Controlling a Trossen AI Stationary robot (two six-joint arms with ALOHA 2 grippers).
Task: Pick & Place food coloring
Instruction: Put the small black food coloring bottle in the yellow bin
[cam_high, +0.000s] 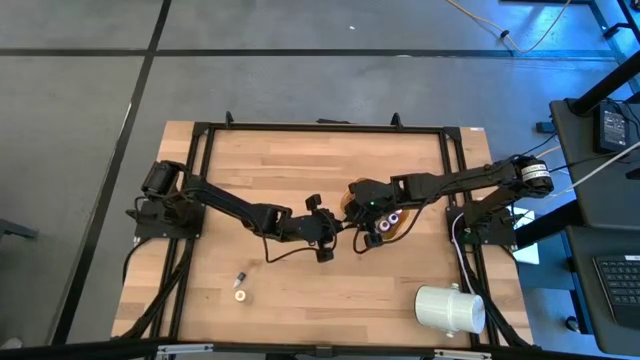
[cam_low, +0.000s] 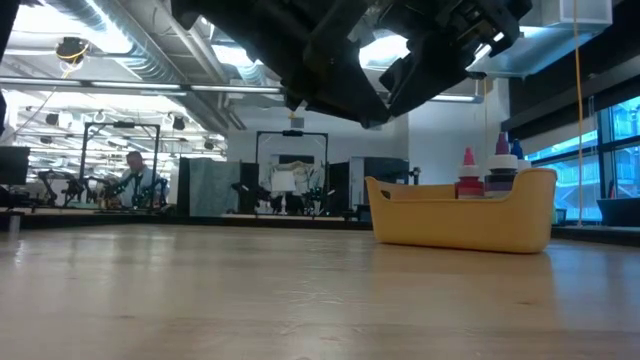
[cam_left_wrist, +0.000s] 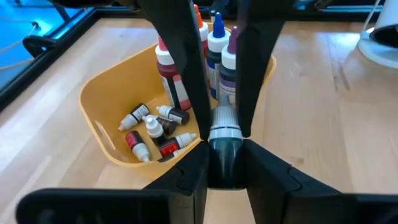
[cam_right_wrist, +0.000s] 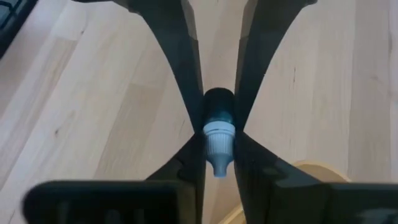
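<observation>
My left gripper (cam_high: 328, 230) hangs above mid-table, just left of the yellow-orange bowl (cam_high: 402, 228), shut on a small dropper bottle (cam_left_wrist: 224, 140) with a dark body and a pale ribbed cap. My right gripper (cam_high: 366, 236) is over the bowl's left part, shut on the same bottle. In the left wrist view the bowl (cam_left_wrist: 99, 118) holds several tiny bottles lying on its floor (cam_left_wrist: 155, 134) and taller ones leaning on its far wall (cam_left_wrist: 217, 43). Two tiny bottles (cam_high: 240, 286) lie on the table near its near edge. My left gripper pinches the bottle between its two fingers (cam_left_wrist: 186, 93) at the join of the cap and dark body (cam_left_wrist: 225, 132). The bottle lies along the fingers, cap toward the fingertips, and is lifted clear of the table. My right gripper pinches the same bottle between both fingers (cam_right_wrist: 186, 93) at the pale cap (cam_right_wrist: 219, 112). The bottle also lies along these fingers, with its white cap tip (cam_right_wrist: 219, 167) pointing back toward the wrist. It is lifted clear, with bare wood showing below.
A big white cylinder (cam_high: 450, 308) lies near the table's near right corner. The bowl (cam_low: 460, 220) stands on the table, with bottle tips rising above its rim. Bare wood stretches across the table's left and near parts. People and equipment show in the room beyond.
</observation>
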